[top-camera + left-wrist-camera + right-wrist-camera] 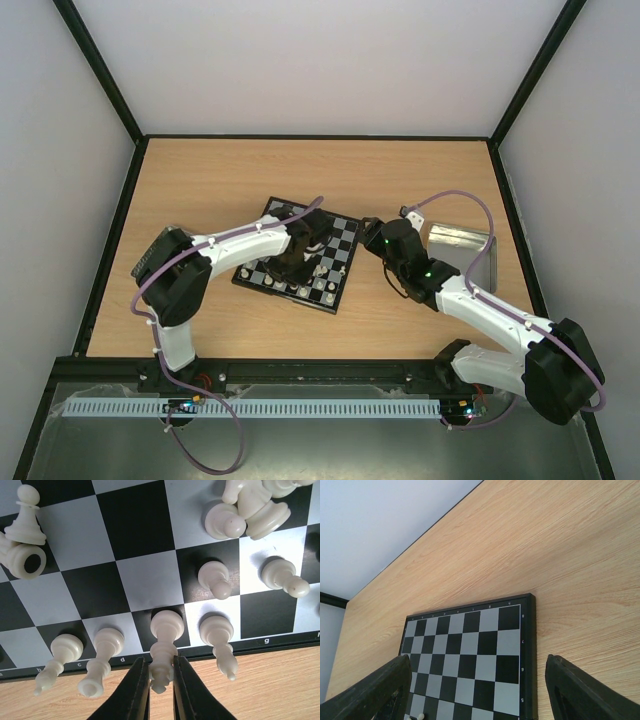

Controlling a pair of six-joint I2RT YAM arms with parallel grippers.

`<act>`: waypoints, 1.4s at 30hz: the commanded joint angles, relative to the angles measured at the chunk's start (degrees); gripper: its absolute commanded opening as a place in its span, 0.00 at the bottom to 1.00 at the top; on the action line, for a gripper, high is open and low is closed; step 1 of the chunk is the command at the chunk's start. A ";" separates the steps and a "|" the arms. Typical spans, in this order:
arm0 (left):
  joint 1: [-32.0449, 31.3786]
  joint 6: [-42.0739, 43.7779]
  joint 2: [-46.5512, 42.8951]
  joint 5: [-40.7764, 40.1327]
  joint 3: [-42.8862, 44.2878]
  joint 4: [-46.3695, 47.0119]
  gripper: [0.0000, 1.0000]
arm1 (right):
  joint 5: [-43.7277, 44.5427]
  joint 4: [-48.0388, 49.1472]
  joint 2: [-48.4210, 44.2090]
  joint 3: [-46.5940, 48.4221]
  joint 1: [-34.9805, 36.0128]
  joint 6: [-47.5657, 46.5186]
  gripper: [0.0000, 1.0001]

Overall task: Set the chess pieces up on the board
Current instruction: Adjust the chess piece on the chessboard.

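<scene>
The board (340, 240) lies tilted on the wooden table, with cream-white chess pieces along its near edge. In the left wrist view my left gripper (161, 680) is shut on the top of a tall cream-white king (165, 645) that stands on a black square of the near row. Other cream-white pieces (220, 640) stand beside it, and a heap of tipped ones (250, 510) lies farther in. My right gripper (475, 690) is open and empty, above the board's right edge (530, 645). The far squares are bare.
A silver metal tray (470, 250) sits right of the board, partly behind the right arm. A low black rim bounds the table, with white walls beyond. Two loose cream-white pieces (22, 535) lie at the left in the left wrist view.
</scene>
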 commanded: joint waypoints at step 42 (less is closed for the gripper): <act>-1.06 -0.18 -0.89 -0.47 0.44 -3.15 0.21 | 0.32 1.57 -0.25 -1.09 -0.28 0.53 0.72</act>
